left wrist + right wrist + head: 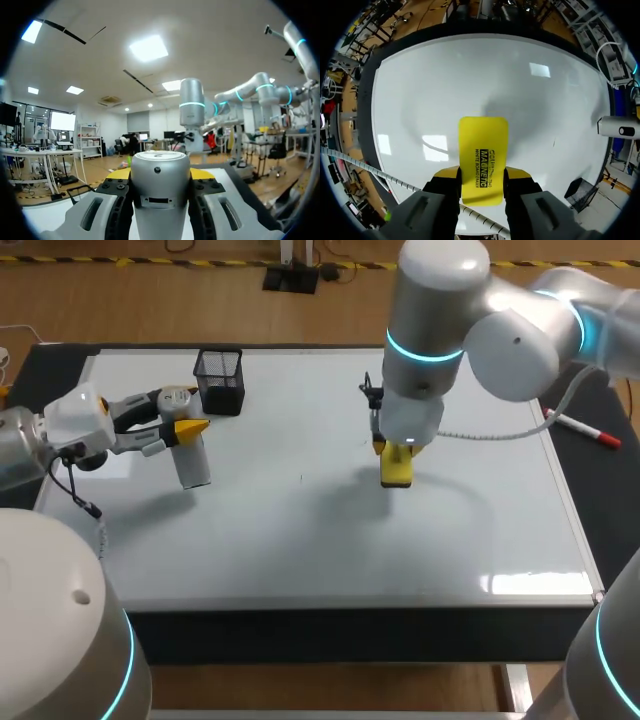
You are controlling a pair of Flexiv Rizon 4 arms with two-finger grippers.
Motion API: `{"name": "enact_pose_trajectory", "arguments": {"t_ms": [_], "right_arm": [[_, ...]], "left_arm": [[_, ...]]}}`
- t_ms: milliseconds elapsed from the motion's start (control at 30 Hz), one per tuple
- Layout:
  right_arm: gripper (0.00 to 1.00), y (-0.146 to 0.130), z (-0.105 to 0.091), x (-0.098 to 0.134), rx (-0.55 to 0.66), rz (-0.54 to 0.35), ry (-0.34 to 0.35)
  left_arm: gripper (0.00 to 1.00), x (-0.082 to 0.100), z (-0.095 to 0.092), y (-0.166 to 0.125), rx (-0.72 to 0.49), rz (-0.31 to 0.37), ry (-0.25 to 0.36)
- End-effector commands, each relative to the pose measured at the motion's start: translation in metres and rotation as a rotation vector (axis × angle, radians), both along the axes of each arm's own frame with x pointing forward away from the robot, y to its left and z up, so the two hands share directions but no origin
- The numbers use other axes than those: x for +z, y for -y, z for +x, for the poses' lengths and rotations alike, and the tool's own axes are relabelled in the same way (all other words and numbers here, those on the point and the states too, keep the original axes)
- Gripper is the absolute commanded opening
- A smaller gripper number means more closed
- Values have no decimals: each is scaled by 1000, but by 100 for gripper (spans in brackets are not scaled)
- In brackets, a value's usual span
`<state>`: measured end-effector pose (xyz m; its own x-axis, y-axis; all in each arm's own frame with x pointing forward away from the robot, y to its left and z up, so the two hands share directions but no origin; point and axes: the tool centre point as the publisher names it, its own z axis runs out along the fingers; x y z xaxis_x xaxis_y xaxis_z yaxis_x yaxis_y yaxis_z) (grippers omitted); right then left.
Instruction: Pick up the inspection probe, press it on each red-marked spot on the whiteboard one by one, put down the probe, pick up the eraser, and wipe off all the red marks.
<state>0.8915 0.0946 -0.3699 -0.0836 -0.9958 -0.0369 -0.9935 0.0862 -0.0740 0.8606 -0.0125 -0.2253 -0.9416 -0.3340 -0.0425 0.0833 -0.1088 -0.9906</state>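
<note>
Right claw (482,174) pinches the one yellow eraser (483,150) from both sides, over the middle of the whiteboard (300,540) and well away from every edge. It does not touch the surface. Left claw (160,175) is clamped on the one probe (160,190), near the board's left edge and just beside one black mesh cup (220,380). One marker (585,430) lies past the right edge. Open board runs between the two claws and toward the near edge.
</note>
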Motion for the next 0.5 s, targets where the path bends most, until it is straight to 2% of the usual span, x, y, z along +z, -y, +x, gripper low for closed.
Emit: {"name": "enact_pose_trajectory", "arguments": {"t_ms": [33, 100, 200, 233, 500], "right_arm": [[0, 9, 34, -1, -11, -6, -13], [0, 12, 49, -1, -14, -26, 5], [0, 14, 67, 0, -12, 13, 14], [0, 15, 72, -1, -17, 35, -3], [0, 13, 106, -9, 15, 22, -6]], "left_arm": [[0, 1, -1, 0, 1, 1, 0], [0, 1, -1, 0, 1, 1, 0], [0, 1, -1, 0, 1, 1, 0], [0, 1, -1, 0, 1, 1, 0], [0, 1, -1, 0, 1, 1, 0]]}}
